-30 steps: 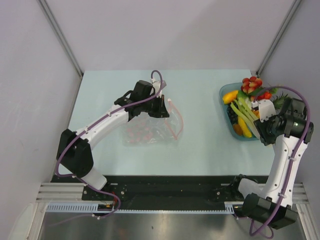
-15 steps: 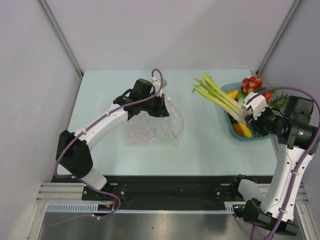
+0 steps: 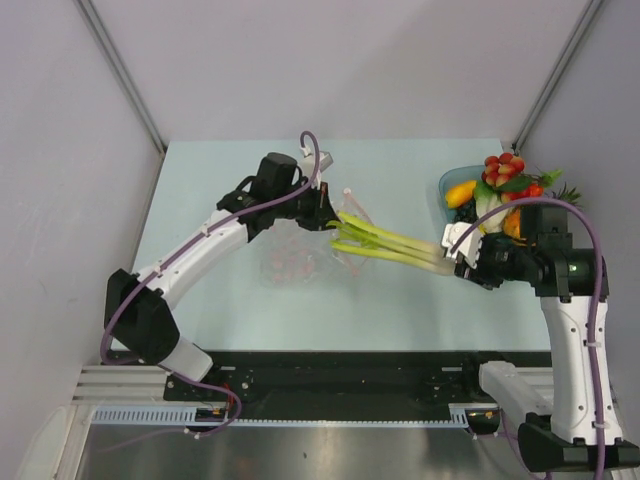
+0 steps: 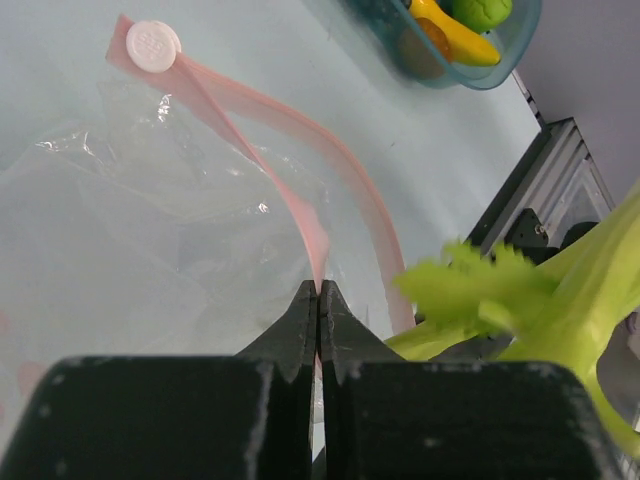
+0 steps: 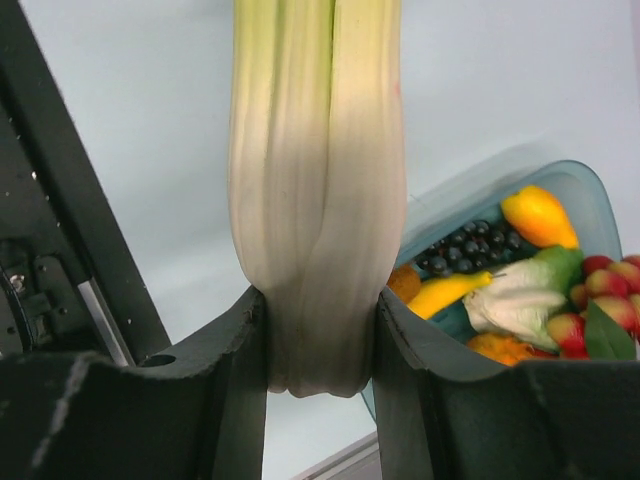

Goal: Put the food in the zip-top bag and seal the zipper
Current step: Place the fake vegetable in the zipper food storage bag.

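1. Left hand (image 4: 318, 300): pressed together, pinching the zipper (image 4: 290, 110) of the zip-top bag (image 3: 295, 262). It holds one lip up off the worktop (image 3: 400, 310). The other lip bows away from it, so the mouth gapes toward the right hand.
2. Right hand (image 5: 320, 335): closed on the pale butt end of the green stalks (image 3: 390, 245), gripped from both sides.
3. The stalks' long axis runs straight out ahead of the right hand toward the left one. The leafy tips sit just beside the left hand, at the bag's mouth (whether they have crossed the lip, I cannot tell).
4. Judgement: the bag lies dead ahead of the right hand, on the stalks' own line. The coming move looks like a push along that axis, tips first. The right hand carries; the left only props the mouth.
5. The other food (image 3: 500, 175) sits in the teal bowl (image 3: 447, 190), behind the right hand and well apart from the bag.
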Motion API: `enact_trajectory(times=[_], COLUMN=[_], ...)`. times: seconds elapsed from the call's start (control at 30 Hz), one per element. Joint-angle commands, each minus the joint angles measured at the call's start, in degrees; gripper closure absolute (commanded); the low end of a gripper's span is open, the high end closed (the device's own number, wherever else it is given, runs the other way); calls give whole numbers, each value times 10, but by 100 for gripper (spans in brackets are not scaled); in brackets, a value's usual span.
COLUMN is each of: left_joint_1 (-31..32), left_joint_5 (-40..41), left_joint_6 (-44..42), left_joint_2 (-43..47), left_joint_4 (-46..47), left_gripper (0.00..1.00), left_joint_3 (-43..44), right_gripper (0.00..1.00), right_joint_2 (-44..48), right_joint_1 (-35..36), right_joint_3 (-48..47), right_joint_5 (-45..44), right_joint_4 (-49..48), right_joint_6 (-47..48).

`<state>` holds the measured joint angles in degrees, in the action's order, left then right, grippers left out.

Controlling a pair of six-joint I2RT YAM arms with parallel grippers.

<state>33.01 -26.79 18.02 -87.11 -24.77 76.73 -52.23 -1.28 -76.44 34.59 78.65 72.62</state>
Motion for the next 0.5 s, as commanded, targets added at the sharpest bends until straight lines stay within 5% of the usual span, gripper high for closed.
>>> enact_trajectory(times=[0.0,0.47], left_joint_1=[-4,-9], left_joint_5=[-48,-50], left_joint_6=[8,-24], left_joint_2=[29,39], left_joint_4=[38,32], left_gripper=[100,100], left_joint_3=[3,-4], right_gripper=[100,100], right_joint_2=[-2,-8], right_joint_1=[46,21], right_joint_3=[20,30], right_joint_5=[-51,-85], right_joint_4=[-10,5], right_joint_6=[-5,-8])
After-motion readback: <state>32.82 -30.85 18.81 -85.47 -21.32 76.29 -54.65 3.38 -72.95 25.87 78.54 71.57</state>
